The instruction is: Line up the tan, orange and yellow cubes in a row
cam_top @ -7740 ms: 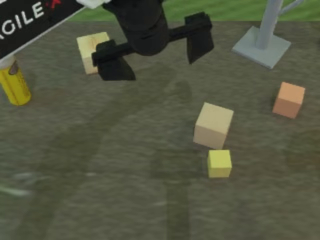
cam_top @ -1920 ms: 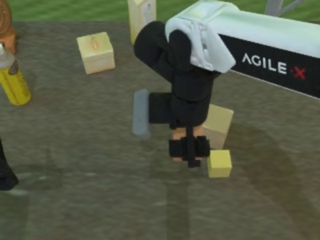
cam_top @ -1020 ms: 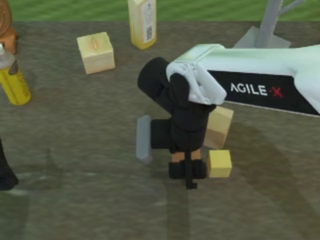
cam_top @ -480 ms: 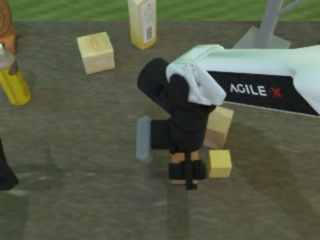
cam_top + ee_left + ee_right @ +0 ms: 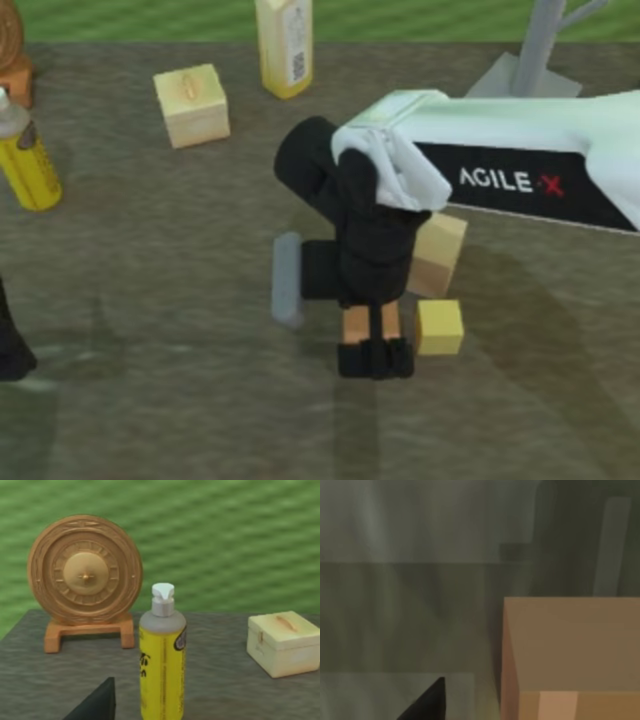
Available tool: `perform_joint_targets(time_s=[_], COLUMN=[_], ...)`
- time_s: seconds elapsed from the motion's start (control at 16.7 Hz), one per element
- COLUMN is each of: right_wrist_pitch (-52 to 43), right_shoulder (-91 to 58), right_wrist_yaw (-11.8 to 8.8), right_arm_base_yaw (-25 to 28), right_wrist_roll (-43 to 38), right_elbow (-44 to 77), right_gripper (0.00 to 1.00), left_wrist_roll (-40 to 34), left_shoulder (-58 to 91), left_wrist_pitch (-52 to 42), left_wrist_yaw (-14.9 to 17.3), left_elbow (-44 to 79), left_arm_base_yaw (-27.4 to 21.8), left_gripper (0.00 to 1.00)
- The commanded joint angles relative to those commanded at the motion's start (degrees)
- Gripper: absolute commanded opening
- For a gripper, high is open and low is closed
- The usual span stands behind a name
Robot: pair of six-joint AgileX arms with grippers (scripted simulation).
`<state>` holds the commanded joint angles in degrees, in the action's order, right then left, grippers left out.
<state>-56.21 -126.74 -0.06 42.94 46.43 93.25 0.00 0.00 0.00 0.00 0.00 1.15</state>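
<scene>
While low at centre frame in top view, right gripper [image 5: 374, 352] straddles orange cube [image 5: 369, 322], fingers spread off its sides, apparently releasing. Sits just left of yellow cube [image 5: 439, 327], tan cube [image 5: 437, 255] up-right, half hidden by arm. Left gripper [image 5: 10, 345] parked at left edge. Right wrist view: orange cube [image 5: 570, 655] directly beneath, on table. Left wrist view: no cubes.
</scene>
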Motion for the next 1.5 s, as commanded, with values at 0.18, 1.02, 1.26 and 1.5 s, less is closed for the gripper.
perform_joint_targets(time_s=[0.18,1.02,1.26,1.5], right_wrist_pitch=[0.0,-13.9,-15.4,-18.1], right_shoulder=[0.0,3.5,0.8,-4.1], right_wrist_yaw=[0.0,0.0,0.1,0.2], right_arm_base_yaw=[0.0,0.1,-3.7,-11.1], right_wrist_roll=[0.0,0.2,-2.5,-7.3], right_elbow=[0.0,10.2,14.2,21.9], right_gripper=[1.00,1.00,1.00,1.00], left_wrist_roll=[0.0,0.0,0.0,0.0], left_shoulder=[0.0,0.0,0.0,0.0], left_wrist_pitch=[0.0,0.0,0.0,0.0], left_wrist_yaw=[0.0,0.0,0.0,0.0], left_elbow=[0.0,0.0,0.0,0.0], left_arm_base_yaw=[0.0,0.0,0.0,0.0], left_gripper=[1.00,1.00,1.00,1.00])
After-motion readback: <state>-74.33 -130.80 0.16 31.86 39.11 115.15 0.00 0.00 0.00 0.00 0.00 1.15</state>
